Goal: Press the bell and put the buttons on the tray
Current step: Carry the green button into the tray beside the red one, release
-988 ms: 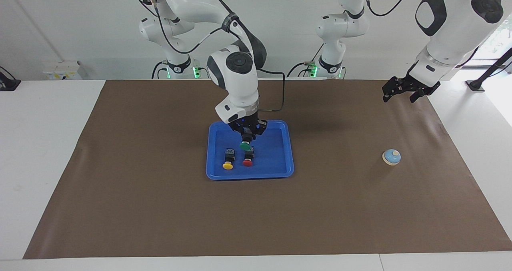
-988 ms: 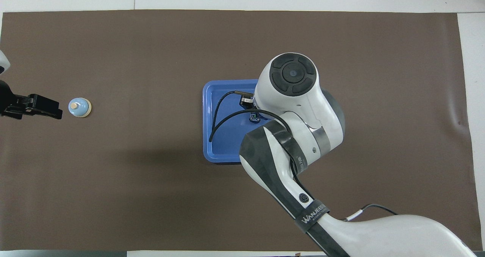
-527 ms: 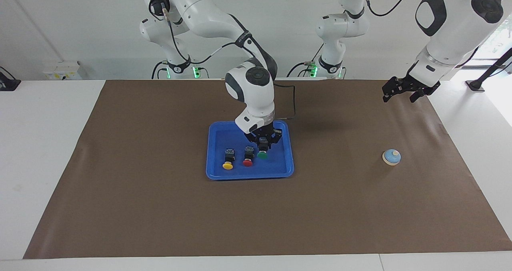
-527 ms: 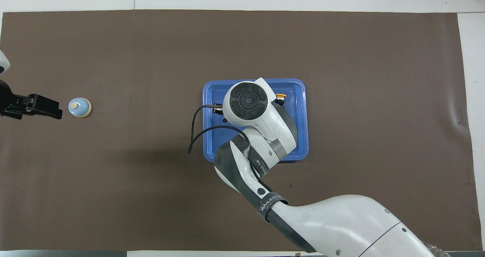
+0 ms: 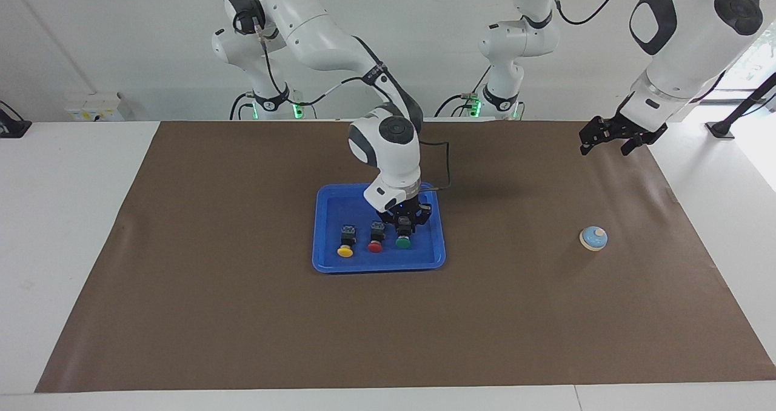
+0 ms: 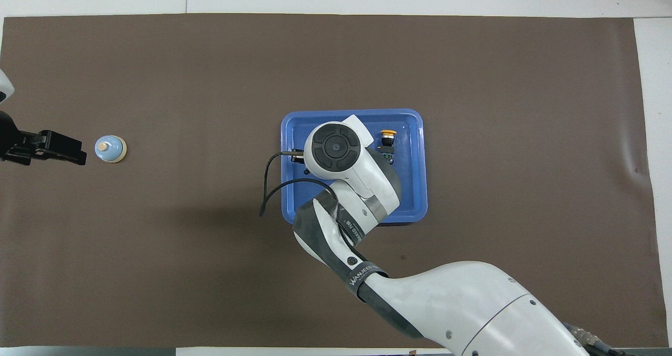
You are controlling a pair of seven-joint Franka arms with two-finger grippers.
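Note:
The blue tray (image 5: 330, 205) (image 6: 410, 182) lies mid-table. In it, the yellow button (image 5: 345, 250) (image 6: 388, 134) and the red button (image 5: 375, 247) lie side by side. My right gripper (image 5: 404, 229) is down in the tray, shut on the green button (image 5: 403, 242), which is beside the red one toward the left arm's end. I cannot tell whether it rests on the tray floor. In the overhead view the right wrist hides the gripper and the red and green buttons. The bell (image 5: 593, 238) (image 6: 110, 149) stands alone toward the left arm's end. My left gripper (image 5: 606, 146) (image 6: 73, 154) hangs open over the mat beside the bell.
A brown mat (image 5: 242, 314) (image 6: 157, 272) covers most of the white table. The right arm (image 6: 367, 230) stretches over the tray's near edge, with a black cable (image 6: 270, 188) looping off the wrist past the tray's side.
My right gripper carried the green button toward the left arm's end and lower, into line beside the red button. The left arm and the bell have not moved.

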